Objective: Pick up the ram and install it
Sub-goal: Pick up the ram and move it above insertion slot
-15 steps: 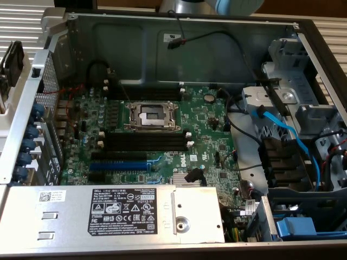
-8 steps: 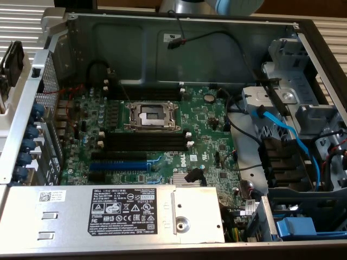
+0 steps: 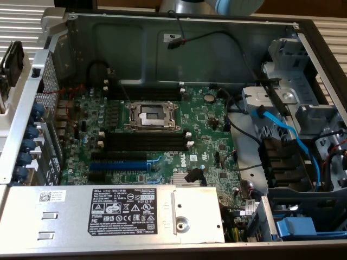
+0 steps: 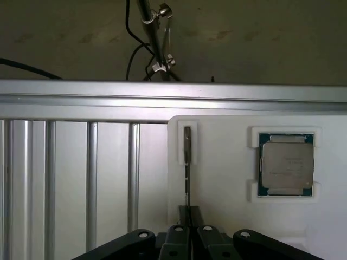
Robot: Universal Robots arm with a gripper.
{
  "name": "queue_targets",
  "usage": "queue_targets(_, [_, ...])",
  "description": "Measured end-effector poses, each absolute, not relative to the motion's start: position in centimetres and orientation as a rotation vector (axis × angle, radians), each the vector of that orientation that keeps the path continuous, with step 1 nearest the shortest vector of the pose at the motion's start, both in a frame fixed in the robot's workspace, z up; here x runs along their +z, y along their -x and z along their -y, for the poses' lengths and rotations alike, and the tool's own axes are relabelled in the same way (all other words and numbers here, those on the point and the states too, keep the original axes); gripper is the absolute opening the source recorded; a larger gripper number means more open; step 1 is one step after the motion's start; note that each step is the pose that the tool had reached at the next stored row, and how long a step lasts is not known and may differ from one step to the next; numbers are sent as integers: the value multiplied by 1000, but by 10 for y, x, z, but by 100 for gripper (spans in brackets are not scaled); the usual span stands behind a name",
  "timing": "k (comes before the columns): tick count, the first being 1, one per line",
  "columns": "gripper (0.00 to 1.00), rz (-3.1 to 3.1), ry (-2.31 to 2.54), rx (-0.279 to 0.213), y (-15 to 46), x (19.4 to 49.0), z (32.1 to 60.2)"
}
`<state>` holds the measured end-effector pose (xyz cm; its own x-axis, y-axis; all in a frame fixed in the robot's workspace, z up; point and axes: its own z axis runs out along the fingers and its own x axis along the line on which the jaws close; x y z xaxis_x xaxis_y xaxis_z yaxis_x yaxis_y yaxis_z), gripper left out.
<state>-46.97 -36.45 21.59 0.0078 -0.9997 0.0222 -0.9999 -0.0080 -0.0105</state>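
The ram (image 4: 187,162) shows edge-on as a thin dark stick, lying in a narrow recess of a white holder tray (image 4: 227,179). My gripper (image 4: 188,219) has its two black fingers pressed together on the near end of the ram. In the exterior view the open computer case holds a green motherboard (image 3: 206,130) with long black memory slots (image 3: 143,142) that have nothing in them. A part of my arm (image 3: 217,5) shows beyond the far wall of the case.
A processor chip (image 4: 286,164) sits in a second recess of the white tray. Aluminium rails (image 4: 70,179) lie beside the tray. In the case are a CPU socket (image 3: 152,116), a blue expansion slot (image 3: 116,165), a power supply (image 3: 124,214) and blue cables (image 3: 287,135).
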Motion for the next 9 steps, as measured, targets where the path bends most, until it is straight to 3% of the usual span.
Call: queue_targets(9, [12,2205,-2223,39,470,235,363])
